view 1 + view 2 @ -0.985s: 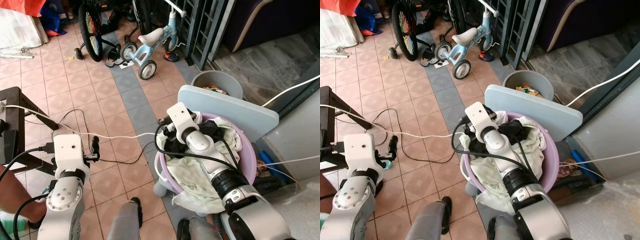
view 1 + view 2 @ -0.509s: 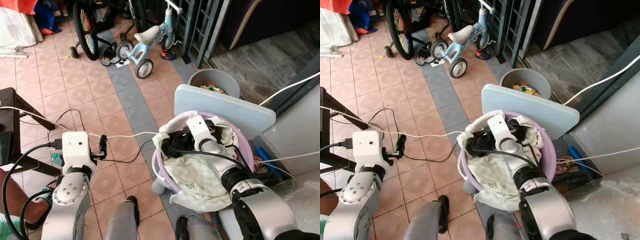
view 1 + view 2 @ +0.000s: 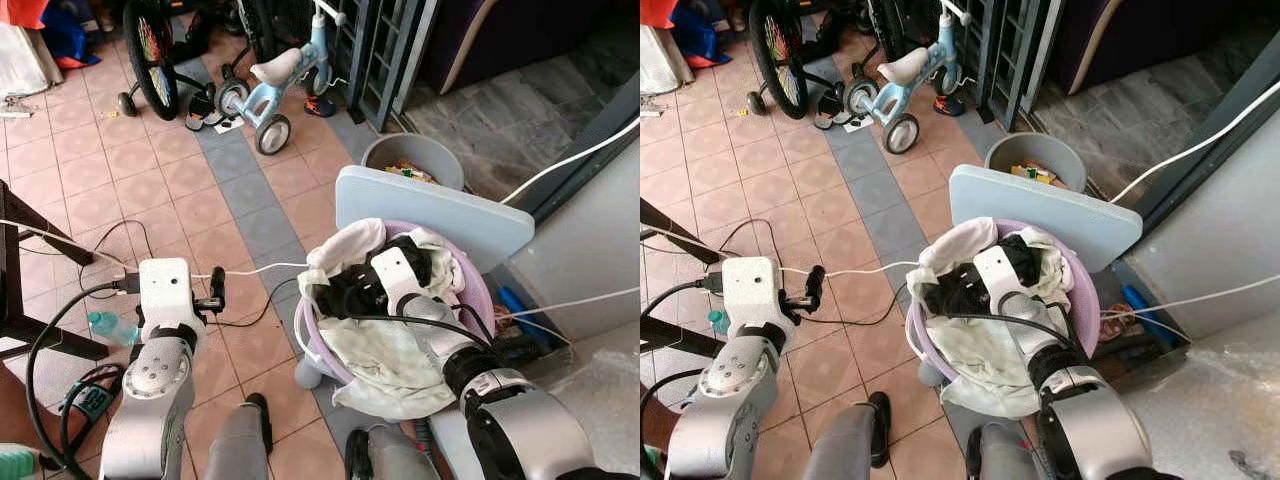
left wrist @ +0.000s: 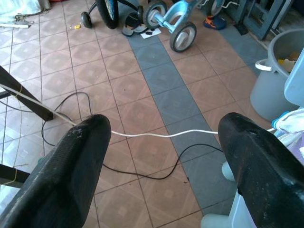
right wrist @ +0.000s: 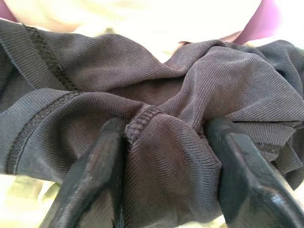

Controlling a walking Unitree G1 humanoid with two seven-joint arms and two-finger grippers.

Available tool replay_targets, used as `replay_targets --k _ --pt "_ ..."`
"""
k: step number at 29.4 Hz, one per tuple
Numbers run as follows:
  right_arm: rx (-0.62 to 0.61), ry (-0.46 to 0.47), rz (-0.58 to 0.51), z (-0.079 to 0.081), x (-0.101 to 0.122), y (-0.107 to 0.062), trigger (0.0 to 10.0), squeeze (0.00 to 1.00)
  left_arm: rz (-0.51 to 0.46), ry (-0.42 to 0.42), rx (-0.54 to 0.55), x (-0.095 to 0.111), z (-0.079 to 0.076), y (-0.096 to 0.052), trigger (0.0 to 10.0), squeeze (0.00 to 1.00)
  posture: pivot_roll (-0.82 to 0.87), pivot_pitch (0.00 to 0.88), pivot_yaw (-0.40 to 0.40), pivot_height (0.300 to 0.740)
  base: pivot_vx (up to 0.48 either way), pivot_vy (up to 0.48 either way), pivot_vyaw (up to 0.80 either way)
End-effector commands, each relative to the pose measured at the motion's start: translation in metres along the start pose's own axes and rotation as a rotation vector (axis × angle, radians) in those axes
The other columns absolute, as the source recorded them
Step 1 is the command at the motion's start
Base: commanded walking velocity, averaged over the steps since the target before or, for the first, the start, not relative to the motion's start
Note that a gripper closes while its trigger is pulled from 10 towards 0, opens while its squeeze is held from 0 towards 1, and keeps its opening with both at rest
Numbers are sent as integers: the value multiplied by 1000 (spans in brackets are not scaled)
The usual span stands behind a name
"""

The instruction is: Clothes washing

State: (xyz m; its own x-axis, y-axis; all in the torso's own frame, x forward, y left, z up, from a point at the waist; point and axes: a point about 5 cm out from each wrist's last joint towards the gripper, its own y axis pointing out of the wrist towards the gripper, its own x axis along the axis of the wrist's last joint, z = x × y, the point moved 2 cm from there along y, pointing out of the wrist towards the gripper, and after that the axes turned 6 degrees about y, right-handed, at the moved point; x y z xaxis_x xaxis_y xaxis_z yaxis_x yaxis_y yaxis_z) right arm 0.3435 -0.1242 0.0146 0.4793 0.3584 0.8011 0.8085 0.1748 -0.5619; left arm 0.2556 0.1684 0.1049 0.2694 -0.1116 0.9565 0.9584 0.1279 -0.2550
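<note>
Terracotta and grey floor tiles run under the whole scene, crossed by a white cable and a thin black one. Nearest, the right gripper is buried in the purple basin, its 2 black fingers part-closed around a bunched fold of the dark grey garment, cloth pressed between them. That garment lies on top of pale cream laundry heaped in the basin. To the robot's left, the left gripper hangs wide open over the floor, holding nothing.

Risk, as I judge it: the fold looks thick and loosely bunched, so a lift could let it slide free, or drag cream pieces over the rim. Just behind stand a pale blue board and grey bucket; a swinging sleeve might catch there. Farther off sit a child's tricycle and a bicycle wheel.
</note>
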Motion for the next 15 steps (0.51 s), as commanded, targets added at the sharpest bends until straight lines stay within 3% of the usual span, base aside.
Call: replay_targets --k 1,15 --pt "17 -26 30 3 -9 -1 0 0 24 -9 25 -6 4 1 10000 0 140 193 -63 740 0 0 0" --pt "77 -58 56 0 -22 -4 0 0 19 -17 -40 -7 -12 10 10000 0 102 161 -83 740 0 0 0"
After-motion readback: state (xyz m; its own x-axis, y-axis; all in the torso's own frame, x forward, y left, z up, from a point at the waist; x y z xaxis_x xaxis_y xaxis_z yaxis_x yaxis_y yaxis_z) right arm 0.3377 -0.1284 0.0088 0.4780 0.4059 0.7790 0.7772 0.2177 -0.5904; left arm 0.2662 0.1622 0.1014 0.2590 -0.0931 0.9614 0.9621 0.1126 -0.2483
